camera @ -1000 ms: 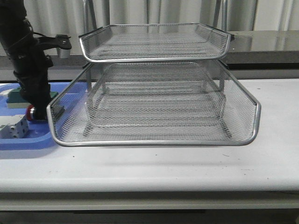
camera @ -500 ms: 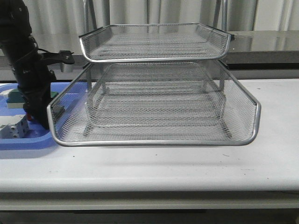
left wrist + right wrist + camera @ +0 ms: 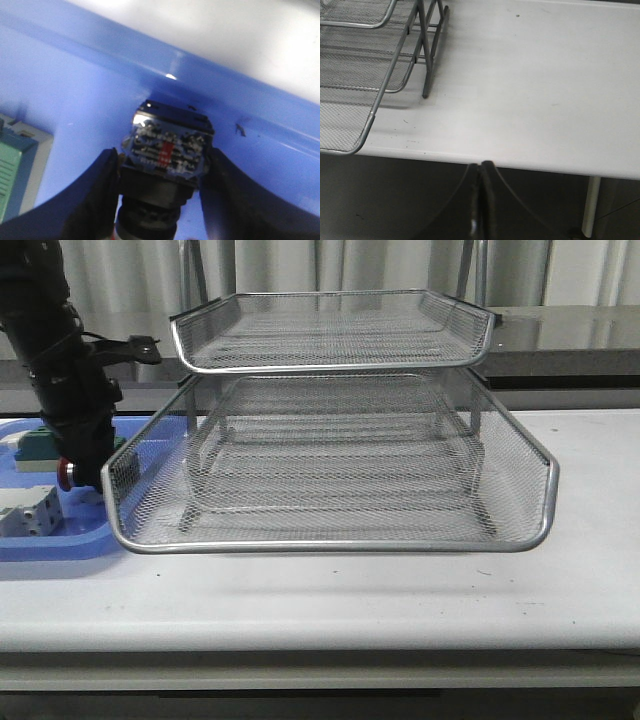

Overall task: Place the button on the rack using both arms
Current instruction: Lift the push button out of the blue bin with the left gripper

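Button gripped, lift-out step.
We see the button clenched in the left hand over the blue tray, beside the rack; right hand closed, empty. Lift straight, clear the rack rim.

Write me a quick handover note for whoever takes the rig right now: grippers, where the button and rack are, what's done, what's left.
Left gripper: shut on the button, over the blue tray at the table's left end.
Right gripper: shut, holding nothing, above the table's front edge, right of the rack.
Done: button gripped.
Left: carry it to the rack and set it on a mesh tray; none holds it yet.
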`<state>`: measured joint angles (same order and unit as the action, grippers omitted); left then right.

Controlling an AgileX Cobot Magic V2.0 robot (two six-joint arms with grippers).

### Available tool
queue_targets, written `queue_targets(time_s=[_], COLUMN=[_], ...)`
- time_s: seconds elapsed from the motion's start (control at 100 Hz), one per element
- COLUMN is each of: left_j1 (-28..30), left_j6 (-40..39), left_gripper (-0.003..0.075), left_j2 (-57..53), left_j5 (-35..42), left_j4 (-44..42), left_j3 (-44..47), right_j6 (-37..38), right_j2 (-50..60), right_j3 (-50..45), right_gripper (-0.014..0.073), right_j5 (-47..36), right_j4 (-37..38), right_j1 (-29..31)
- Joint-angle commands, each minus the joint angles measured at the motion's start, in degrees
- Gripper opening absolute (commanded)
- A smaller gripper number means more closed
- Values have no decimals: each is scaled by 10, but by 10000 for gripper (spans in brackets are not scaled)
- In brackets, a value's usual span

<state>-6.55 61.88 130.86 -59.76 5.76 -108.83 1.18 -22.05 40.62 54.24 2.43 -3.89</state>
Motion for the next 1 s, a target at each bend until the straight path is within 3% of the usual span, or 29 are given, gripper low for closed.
queue_targets(time_s=[0.0, 0.24, 0.71, 0.99], left_j1=[-3, 4, 17, 10], left_j6=[-4, -53, -160, -172], left_gripper=[36, -13, -12, -12], left_j2=[-36, -36, -110, -200], left_j5=[-26, -136, -135, -135], left_j4=[10, 10, 10, 12], left_j3=[-36, -111, -127, -69], right_j6=[-1, -1, -1, -1], right_j2=[-5, -5, -5, -5], right_j3=[18, 18, 18, 18], right_gripper=[-69, -69, -69, -69], right_j5=[-37, -37, -37, -37], right_j4=[7, 7, 7, 7], right_j1=[2, 2, 2, 2])
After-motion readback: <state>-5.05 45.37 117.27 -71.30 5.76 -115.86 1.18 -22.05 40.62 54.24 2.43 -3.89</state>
